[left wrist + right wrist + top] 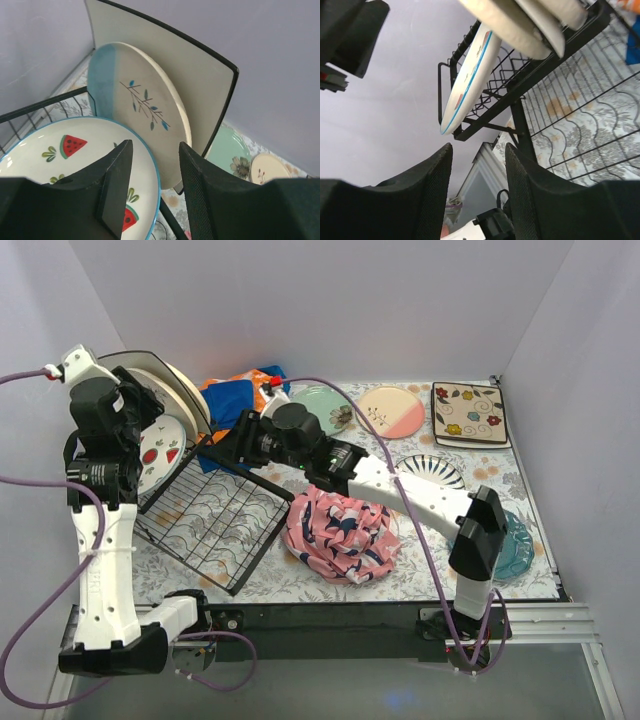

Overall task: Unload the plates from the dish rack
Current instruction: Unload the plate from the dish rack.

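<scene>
The black dish rack [215, 515] stands at the left and holds four upright plates, among them a cream square plate [200, 85] at the back, a cream-and-blue plate [145, 105] and a white plate with red watermelon marks [55, 150]. My left gripper [155, 150] is partly open above the rack [152, 422]. The watermelon plate's rim lies between its fingers, untouched. My right gripper [478, 150] is open and empty, at the rack's far side [222, 437]. It sees the watermelon plate [467, 80] edge-on in the rack [530, 90].
On the table lie a mint green flower plate [325, 405], a cream-and-pink plate [392, 410], a square flowered plate [468, 415], a striped plate [430, 470] and a teal plate [512, 545]. A pink patterned cloth [340, 530] lies beside the rack. Blue-orange cloths [240, 390] lie behind it.
</scene>
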`<action>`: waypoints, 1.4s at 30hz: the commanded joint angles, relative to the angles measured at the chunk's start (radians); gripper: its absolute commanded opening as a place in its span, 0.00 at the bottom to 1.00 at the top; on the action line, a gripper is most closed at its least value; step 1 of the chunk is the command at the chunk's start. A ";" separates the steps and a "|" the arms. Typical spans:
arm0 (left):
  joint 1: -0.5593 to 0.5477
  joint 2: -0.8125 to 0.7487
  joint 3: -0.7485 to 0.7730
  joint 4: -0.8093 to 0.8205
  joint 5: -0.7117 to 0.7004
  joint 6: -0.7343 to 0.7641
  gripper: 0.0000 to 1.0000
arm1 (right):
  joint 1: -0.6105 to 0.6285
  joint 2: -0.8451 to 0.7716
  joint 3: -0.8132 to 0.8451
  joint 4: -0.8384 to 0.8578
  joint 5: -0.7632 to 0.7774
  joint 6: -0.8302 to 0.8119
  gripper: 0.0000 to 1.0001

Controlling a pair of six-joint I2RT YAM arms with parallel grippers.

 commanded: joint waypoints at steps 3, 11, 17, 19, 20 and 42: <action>0.006 -0.062 -0.055 0.036 -0.280 -0.027 0.39 | 0.061 0.114 0.177 -0.033 0.049 0.045 0.56; 0.012 -0.107 -0.086 0.125 -0.306 0.022 0.41 | 0.100 0.229 0.301 -0.031 0.075 0.129 0.58; 0.012 -0.143 -0.093 0.175 -0.272 0.063 0.41 | 0.106 0.269 0.327 -0.033 0.159 0.161 0.57; 0.014 -0.153 -0.098 0.189 -0.272 0.074 0.41 | 0.106 0.289 0.349 -0.033 0.184 0.168 0.57; 0.012 -0.159 -0.103 0.191 -0.281 0.076 0.41 | 0.106 0.298 0.358 -0.033 0.187 0.169 0.57; 0.012 -0.268 -0.262 0.257 -0.238 0.042 0.42 | 0.084 0.459 0.498 0.062 0.170 0.194 0.54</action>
